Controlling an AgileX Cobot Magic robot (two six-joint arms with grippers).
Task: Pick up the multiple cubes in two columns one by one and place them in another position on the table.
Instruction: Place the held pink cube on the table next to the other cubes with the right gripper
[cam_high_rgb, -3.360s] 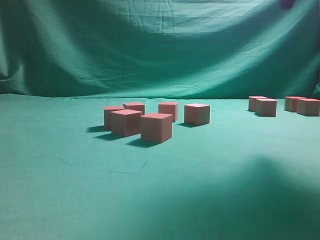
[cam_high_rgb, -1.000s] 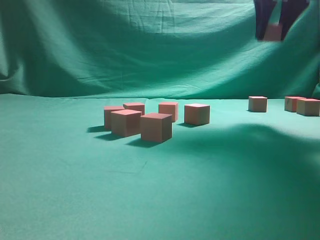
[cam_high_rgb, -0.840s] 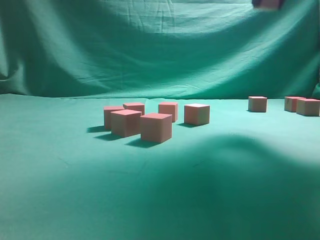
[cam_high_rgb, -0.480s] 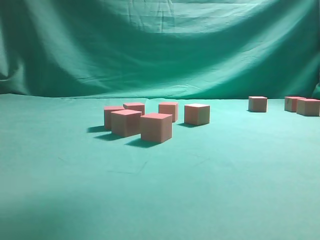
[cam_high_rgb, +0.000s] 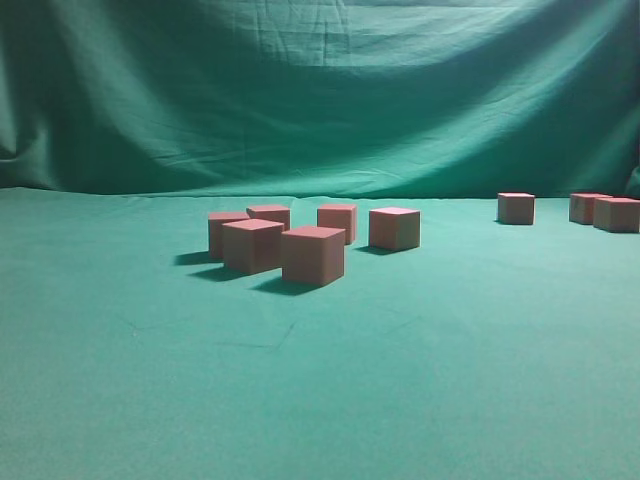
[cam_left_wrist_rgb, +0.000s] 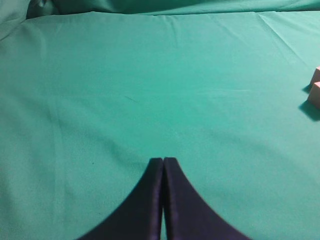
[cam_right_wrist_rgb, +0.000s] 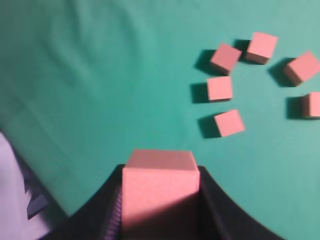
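Note:
Several salmon-red cubes (cam_high_rgb: 313, 254) stand in a loose cluster left of the middle of the green table (cam_high_rgb: 400, 380). Three more cubes (cam_high_rgb: 516, 208) sit far right. Neither gripper shows in the exterior view. My right gripper (cam_right_wrist_rgb: 160, 172) is shut on a cube (cam_right_wrist_rgb: 160, 190), held high above the table (cam_right_wrist_rgb: 100, 75); the cluster of cubes (cam_right_wrist_rgb: 219, 88) lies below, ahead and to its right. My left gripper (cam_left_wrist_rgb: 163, 160) is shut and empty over bare cloth (cam_left_wrist_rgb: 150, 75), with two cubes (cam_left_wrist_rgb: 316, 87) at that view's right edge.
An upright, creased green cloth (cam_high_rgb: 320, 100) closes off the back of the table. In the right wrist view the cloth ends at a slanting edge at lower left, with a pale surface (cam_right_wrist_rgb: 12, 200) beyond it.
The right gripper, holding a cube taken from the right group, has risen out of the top of the exterior view. Its shadow on the table has gone.

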